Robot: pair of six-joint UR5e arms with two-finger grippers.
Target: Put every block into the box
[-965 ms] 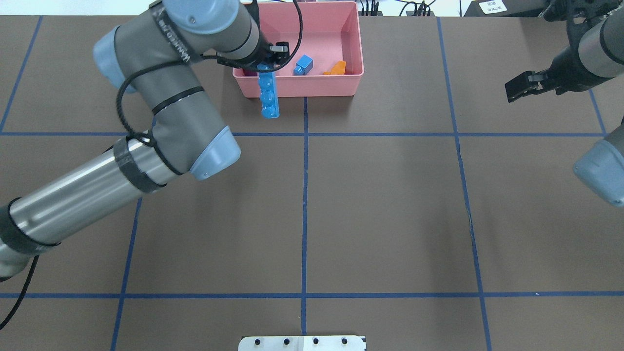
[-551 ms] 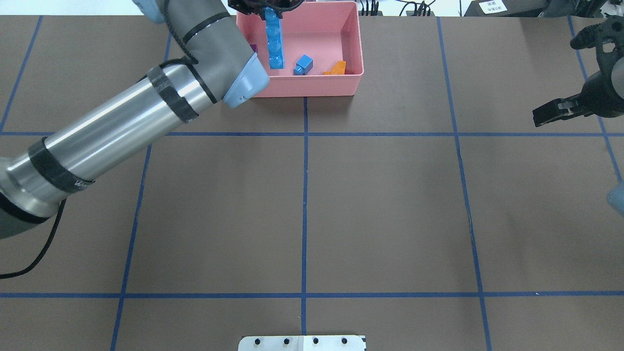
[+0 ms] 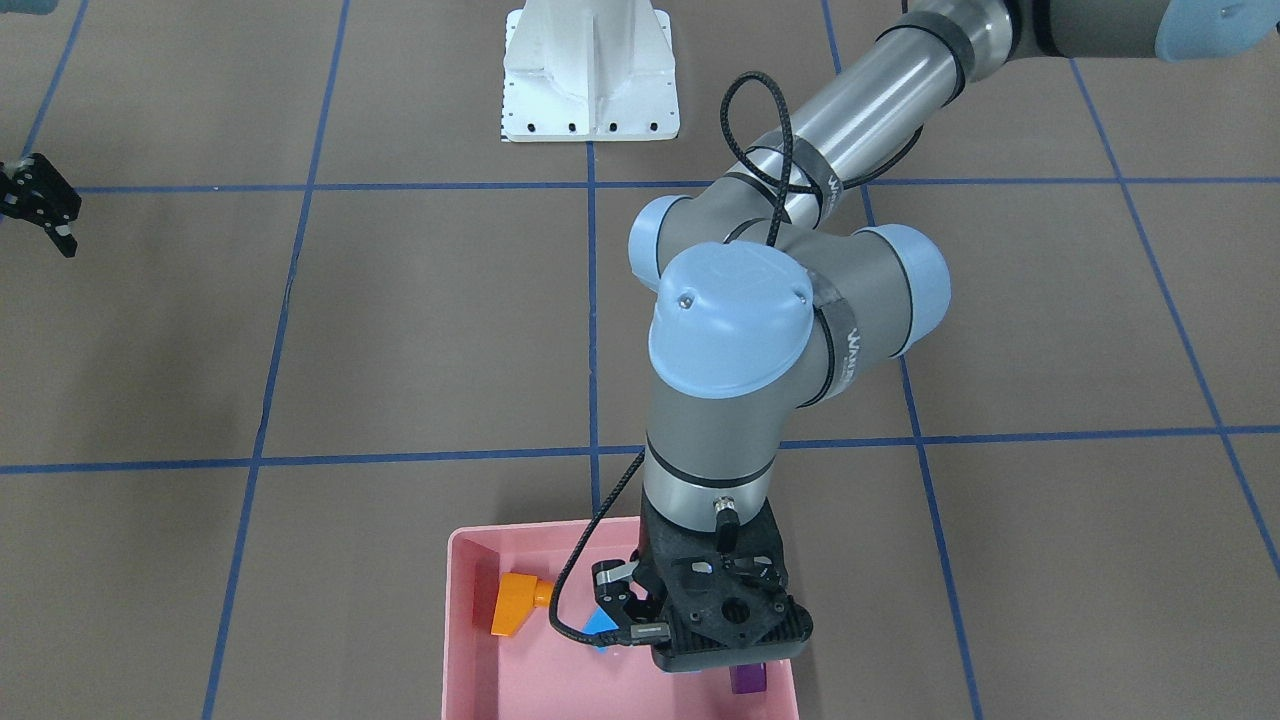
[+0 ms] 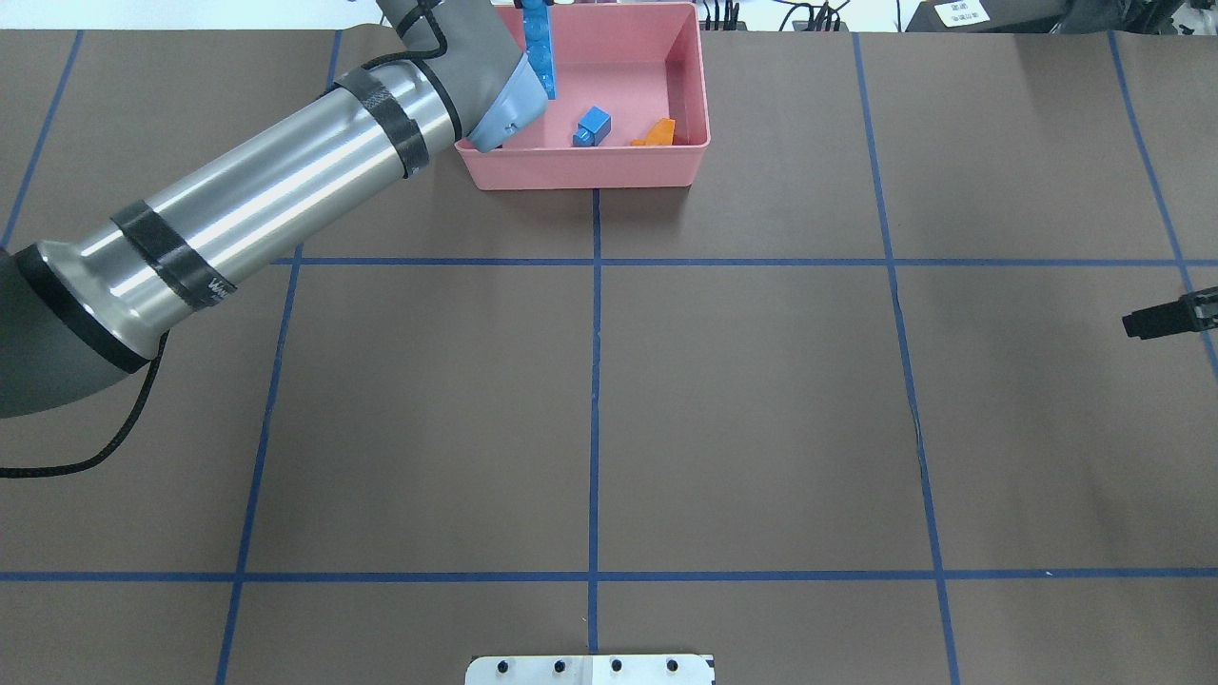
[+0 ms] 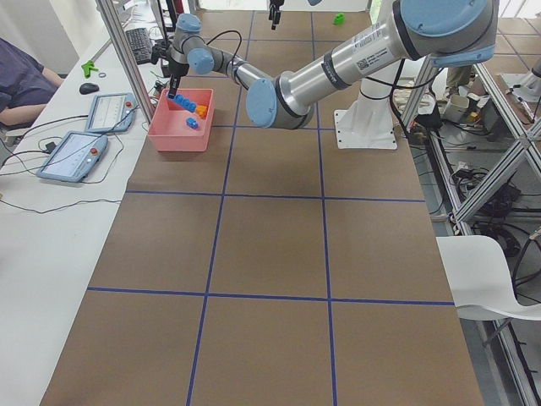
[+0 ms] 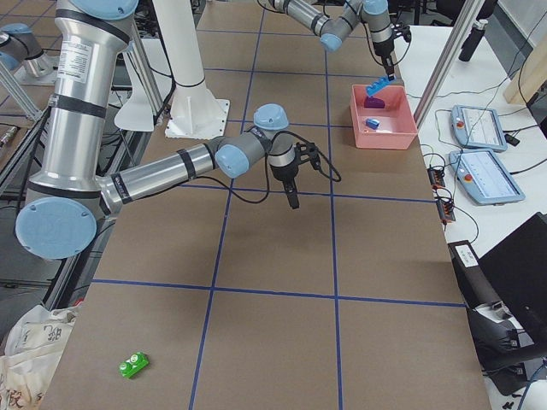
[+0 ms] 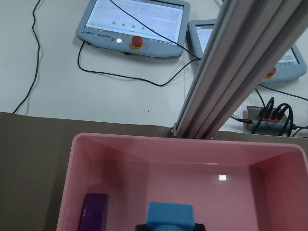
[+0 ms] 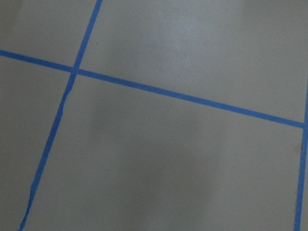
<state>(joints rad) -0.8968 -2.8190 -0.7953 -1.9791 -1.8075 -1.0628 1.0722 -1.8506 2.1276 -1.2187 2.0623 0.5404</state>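
My left gripper (image 3: 715, 612) is shut on the long blue bar (image 4: 540, 48) and holds it tilted above the inside of the pink box (image 4: 590, 171). The left wrist view shows the bar's end (image 7: 170, 214) between my fingers. In the box lie the small blue brick (image 4: 592, 126), the orange sloped brick (image 4: 657, 133) and the purple oblong (image 7: 94, 219). The green brick (image 6: 132, 366) lies on the table far from the box, at the robot's right end. My right gripper (image 4: 1156, 322) hangs open and empty over bare table at the right edge.
Operator panels (image 7: 137, 21) and cables lie on the white bench behind the box, with an aluminium post (image 7: 231, 72) beside it. The white robot base (image 3: 590, 75) stands at the table's near edge. Blue tape lines grid the brown table.
My left arm has carried the blue bar from over the box's near wall to deeper over the box. My right gripper has drawn back toward the robot and the right edge.
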